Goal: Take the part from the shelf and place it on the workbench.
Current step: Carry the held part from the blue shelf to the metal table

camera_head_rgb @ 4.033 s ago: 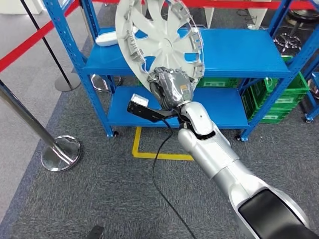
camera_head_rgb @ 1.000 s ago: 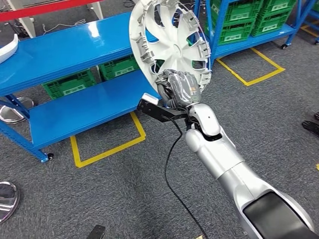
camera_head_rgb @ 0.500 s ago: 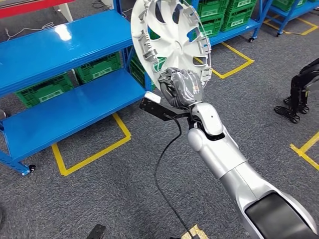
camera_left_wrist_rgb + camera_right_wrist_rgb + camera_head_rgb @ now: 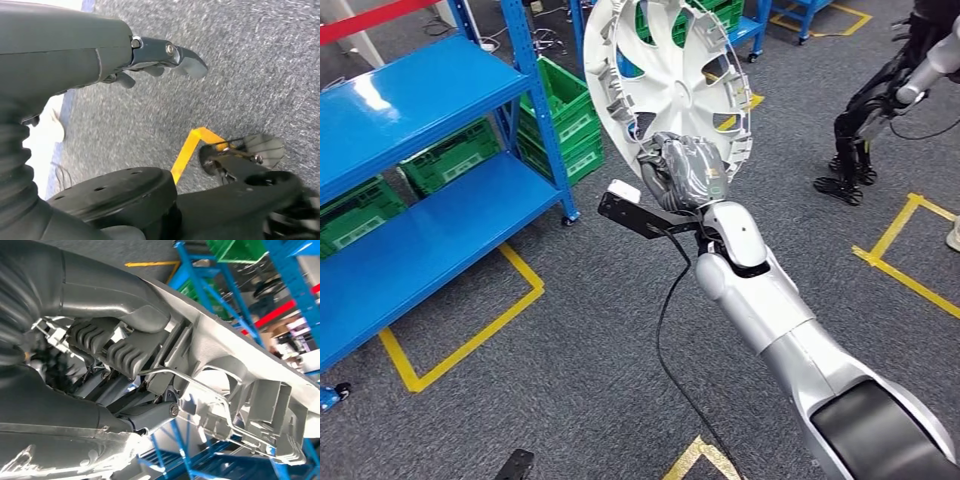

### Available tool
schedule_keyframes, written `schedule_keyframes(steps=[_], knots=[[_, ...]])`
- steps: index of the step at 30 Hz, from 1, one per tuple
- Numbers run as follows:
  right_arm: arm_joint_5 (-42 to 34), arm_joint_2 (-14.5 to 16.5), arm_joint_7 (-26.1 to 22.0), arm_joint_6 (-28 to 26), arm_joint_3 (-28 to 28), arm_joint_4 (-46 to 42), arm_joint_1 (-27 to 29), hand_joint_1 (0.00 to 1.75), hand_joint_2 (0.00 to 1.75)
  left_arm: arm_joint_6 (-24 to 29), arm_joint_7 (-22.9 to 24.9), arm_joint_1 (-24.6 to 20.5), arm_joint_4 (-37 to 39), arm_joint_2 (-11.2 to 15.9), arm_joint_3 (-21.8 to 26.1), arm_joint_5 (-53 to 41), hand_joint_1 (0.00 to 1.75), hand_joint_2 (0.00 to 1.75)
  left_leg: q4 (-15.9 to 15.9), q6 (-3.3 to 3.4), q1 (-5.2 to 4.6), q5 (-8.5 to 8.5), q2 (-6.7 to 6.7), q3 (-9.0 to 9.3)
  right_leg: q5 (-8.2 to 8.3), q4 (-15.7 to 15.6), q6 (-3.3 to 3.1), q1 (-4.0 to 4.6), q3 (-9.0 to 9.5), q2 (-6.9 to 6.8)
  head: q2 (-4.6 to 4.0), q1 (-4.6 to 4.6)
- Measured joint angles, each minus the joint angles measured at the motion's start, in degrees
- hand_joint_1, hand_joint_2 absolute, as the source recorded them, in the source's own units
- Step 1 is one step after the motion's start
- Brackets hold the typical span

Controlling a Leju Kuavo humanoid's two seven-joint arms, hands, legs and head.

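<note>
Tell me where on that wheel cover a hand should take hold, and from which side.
Grip the wheel cover at its rim, from the ribbed back side, as the right hand does now at the lower edge. The rim is thin enough to pinch, and its clips and wire ring give the fingers purchase; the smooth dished face probably would not.

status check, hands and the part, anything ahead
Right hand grips the wheel cover by its rim, held upright. Left hand hangs with nothing in it. Another robot stands ahead on the right.
</note>
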Motion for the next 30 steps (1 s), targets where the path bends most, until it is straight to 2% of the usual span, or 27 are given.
schedule_keyframes(steps=[1,3,4,5,6,7,8,9,10,11,12,13,14,16,17,18,20,21,22,23,24,25,26,27,28,29,30], knots=[[0.03,0.01,0.01,0.01,0.01,0.03,-0.08,1.75,1.75,-0.01,0.0,0.01,0.0,-0.04,-0.01,-0.02,0.0,1.75,-3.49,-0.14,0.4,1.36,-1.46,1.52,0.1,0.16,0.3,-0.02,-0.24,0.71,0.0,-0.08],[0.15,0.02,0.02,-0.02,0.01,0.08,-0.22,1.75,1.75,-0.03,0.0,0.0,0.01,-0.09,-0.02,-0.09,0.0,1.75,-7.17,-0.01,0.87,1.99,-3.59,2.99,0.53,0.14,1.15,-0.05,-0.92,1.98,0.01,-0.25],[0.22,0.0,0.03,-0.03,0.0,0.13,-0.23,1.75,1.75,-0.04,0.0,-0.01,0.01,-0.12,-0.04,-0.16,0.0,1.75,-7.62,0.32,0.85,1.77,-3.63,3.13,0.82,-0.03,1.61,-0.09,-1.22,2.59,0.01,-0.31],[0.26,-0.05,0.05,-0.04,-0.01,0.18,-0.17,1.75,1.75,-0.05,0.0,-0.03,0.02,-0.15,-0.08,-0.23,0.0,1.75,-7.61,0.77,0.85,1.87,-2.99,3.04,1.12,-0.34,2.04,-0.22,-1.37,3.08,0.01,-0.34],[0.28,-0.12,0.07,-0.05,-0.02,0.23,-0.11,1.75,1.75,-0.05,0.0,-0.05,0.02,-0.18,-0.14,-0.31,0.0,1.75,-7.72,1.18,0.87,2.03,-2.38,3.06,1.05,-0.26,2.38,-0.18,-1.61,2.66,0.0,-0.27],[0.28,-0.18,0.09,-0.06,-0.03,0.27,-0.08,1.75,1.75,-0.05,0.0,-0.08,0.01,-0.21,-0.19,-0.33,0.0,1.75,-7.81,1.59,0.9,2.2,-1.74,3.08,0.38,0.74,2.64,-0.05,-2.19,1.45,0.0,0.05],[0.29,-0.21,0.08,-0.07,-0.02,0.28,-0.07,1.75,1.75,-0.05,0.0,-0.1,0.01,-0.23,-0.22,-0.35,0.0,1.75,-7.9,1.93,0.91,2.29,-1.07,3.09,-0.97,3.04,2.82,0.1,-3.29,-0.23,0.0,0.35],[0.31,-0.22,0.07,-0.08,-0.01,0.29,-0.06,1.75,1.75,-0.04,0.0,-0.08,0.0,-0.2,-0.24,-0.36,0.0,1.75,-7.89,2.15,0.76,2.29,-0.45,3.1,-2.86,6.58,2.94,0.25,-4.89,-2.15,0.0,0.66],[0.36,-0.22,0.05,-0.08,0.02,0.3,-0.05,1.75,1.75,-0.03,0.0,0.0,0.0,-0.17,-0.24,-0.36,0.0,1.75,-7.89,2.3,0.61,2.27,0.23,3.1,-4.76,10.7,3.02,0.26,-6.66,-3.36,0.0,0.9],[0.4,-0.22,0.03,-0.08,0.05,0.32,-0.03,1.75,1.75,-0.02,0.0,0.08,0.0,-0.13,-0.23,-0.35,0.0,1.75,-7.88,2.37,0.49,2.23,0.93,3.12,-6.05,14.08,3.04,0.25,-8.1,-3.97,0.0,0.9],[0.45,-0.23,0.03,-0.08,0.06,0.37,-0.02,1.75,1.75,-0.01,0.0,0.13,0.0,-0.09,-0.22,-0.34,0.0,1.75,-7.88,2.41,0.39,2.19,1.6,3.15,-6.41,15.81,2.98,0.25,-8.69,-4.23,0.0,0.92],[0.48,-0.23,0.04,-0.08,0.06,0.44,-0.02,1.75,1.75,0.0,0.0,0.15,0.0,-0.08,-0.23,-0.34,0.0,1.75,-7.88,2.44,0.29,2.14,2.22,3.21,-5.74,15.19,2.84,0.26,-8.11,-4.38,0.0,0.93],[0.49,-0.24,0.05,-0.08,0.06,0.5,-0.02,1.75,1.75,0.0,0.0,0.13,0.0,-0.1,-0.24,-0.34,0.0,1.75,-7.88,2.43,0.2,2.06,2.79,3.33,-4.28,12.38,2.6,0.33,-6.39,-4.65,0.0,0.93],[0.51,-0.23,0.08,-0.09,0.05,0.56,-0.06,1.75,1.75,0.0,0.0,0.1,0.0,-0.16,-0.25,-0.33,0.0,1.75,-7.83,2.2,-0.16,1.78,3.84,3.6,-1.71,4.57,1.96,0.82,-1.88,-6.55,0.0,0.92],[0.53,-0.2,0.09,-0.11,0.05,0.56,-0.09,1.75,1.75,0.0,0.0,0.11,0.0,-0.17,-0.25,-0.32,0.0,1.75,-7.83,1.99,-0.36,1.67,4.31,3.68,-1.13,1.9,1.6,1.1,-0.38,-7.3,0.0,0.88],[0.56,-0.18,0.1,-0.13,0.05,0.57,-0.12,1.75,1.75,0.0,0.0,0.12,0.0,-0.16,-0.25,-0.31,0.0,1.75,-7.86,1.75,-0.56,1.62,4.78,3.74,-1.06,0.6,1.31,1.32,0.28,-7.71,0.0,0.85],[0.6,-0.17,0.12,-0.16,0.05,0.61,-0.12,1.75,1.75,0.0,0.0,0.12,0.0,-0.15,-0.25,-0.29,0.0,1.75,-8.11,1.23,-0.7,1.63,5.84,3.9,-0.92,0.32,0.72,1.39,0.13,-6.62,0.01,0.78],[0.61,-0.19,0.12,-0.17,0.04,0.64,-0.1,1.75,1.75,0.0,0.0,0.07,0.0,-0.15,-0.25,-0.29,0.0,1.75,-8.07,0.94,-0.64,1.38,5.69,3.93,-0.73,0.11,0.41,1.28,0.09,-5.98,0.01,0.75],[0.61,-0.2,0.13,-0.17,0.04,0.67,-0.09,1.75,1.75,0.0,0.0,0.01,0.0,-0.16,-0.26,-0.28,0.0,1.75,-7.39,0.72,-0.56,0.65,4.95,3.64,-0.53,-0.13,0.06,1.13,0.1,-5.38,0.01,0.68],[0.62,-0.19,0.14,-0.17,0.04,0.68,-0.07,1.75,1.75,0.0,0.0,-0.02,0.0,-0.16,-0.26,-0.28,0.0,1.75,-5.62,0.56,-0.49,-0.63,3.82,2.82,-0.33,-0.4,-0.26,0.95,0.15,-4.82,0.01,0.56],[0.63,-0.16,0.14,-0.17,0.04,0.7,0.0,1.75,1.75,0.0,0.0,-0.01,0.0,-0.15,-0.26,-0.27,0.0,1.75,-2.74,0.5,-0.44,-2.3,2.48,1.4,-0.21,-0.54,-0.48,0.82,0.16,-4.27,0.0,0.42],[0.66,-0.14,0.14,-0.17,0.05,0.74,0.1,1.75,1.75,0.0,0.0,0.06,0.0,-0.15,-0.25,-0.23,0.0,1.75,0.97,0.49,-0.44,-4.01,1.67,-0.43,-0.13,-0.59,-0.63,0.77,0.11,-3.67,0.0,0.33],[0.68,-0.12,0.13,-0.17,0.07,0.8,0.23,1.75,1.75,0.0,0.0,0.14,0.0,-0.15,-0.24,-0.16,0.0,1.75,4.4,0.46,-0.45,-5.16,1.32,-2.21,-0.1,-0.6,-0.68,0.75,0.08,-3.02,0.0,0.27],[0.69,-0.11,0.13,-0.17,0.07,0.9,0.37,1.75,1.75,0.0,0.0,0.17,0.0,-0.14,-0.24,-0.09,0.0,1.75,6.56,0.4,-0.44,-5.36,1.19,-3.41,-0.07,-0.59,-0.69,0.72,0.07,-2.34,0.0,0.25],[0.7,-0.11,0.14,-0.17,0.07,0.99,0.49,1.75,1.75,0.0,0.0,0.15,0.0,-0.14,-0.23,-0.02,0.0,1.75,6.83,0.31,-0.39,-4.48,1.15,-3.73,-0.04,-0.57,-0.64,0.66,0.07,-1.63,0.0,0.26],[0.7,-0.11,0.15,-0.17,0.07,1.07,0.56,1.75,1.75,0.0,0.0,0.11,0.0,-0.14,-0.22,0.0,0.0,1.75,5.07,0.2,-0.29,-2.7,1.02,-3.06,0.01,-0.55,-0.54,0.55,0.08,-0.9,0.0,0.26],[0.7,-0.11,0.18,-0.17,0.07,1.1,0.58,1.75,1.75,0.0,0.0,0.07,0.0,-0.13,-0.22,0.0,0.0,1.75,1.93,0.03,-0.1,-0.5,0.44,-1.66,0.07,-0.5,-0.35,0.41,0.07,-0.18,0.0,0.25]])
